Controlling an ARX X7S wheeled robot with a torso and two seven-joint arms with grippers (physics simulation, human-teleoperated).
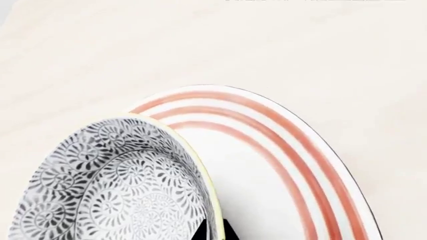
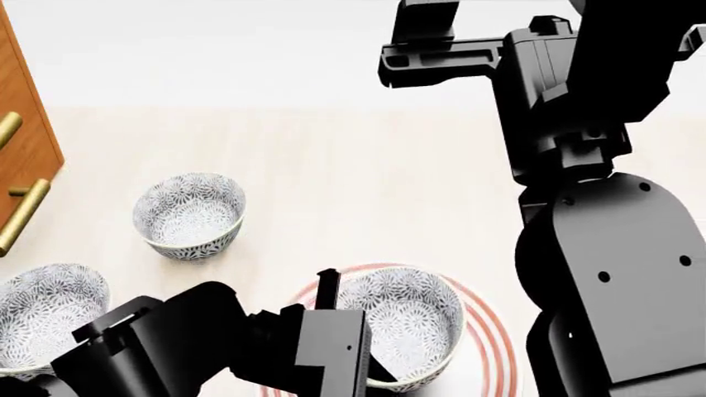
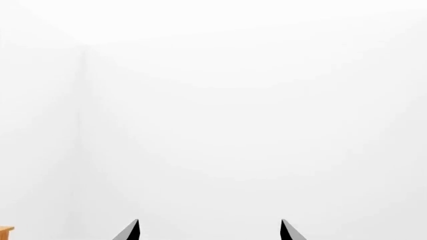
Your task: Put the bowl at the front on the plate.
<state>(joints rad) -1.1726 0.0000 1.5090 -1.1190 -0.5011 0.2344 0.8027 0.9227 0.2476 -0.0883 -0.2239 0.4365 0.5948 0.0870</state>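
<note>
Two other patterned bowls (image 2: 190, 215) (image 2: 46, 310) stand apart near a wooden cabinet (image 2: 25, 141).

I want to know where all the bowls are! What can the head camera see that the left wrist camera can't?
Only the head view shows the two other bowls, one farther back and one at the left edge, a wooden cabinet with brass handles, the left gripper at the bowl's rim, and the raised right arm.

Only the left wrist view shows the pattern inside the bowl close up, and the plate's three red rings clearly.

Both show that bowl over the plate, on the pale table.
</note>
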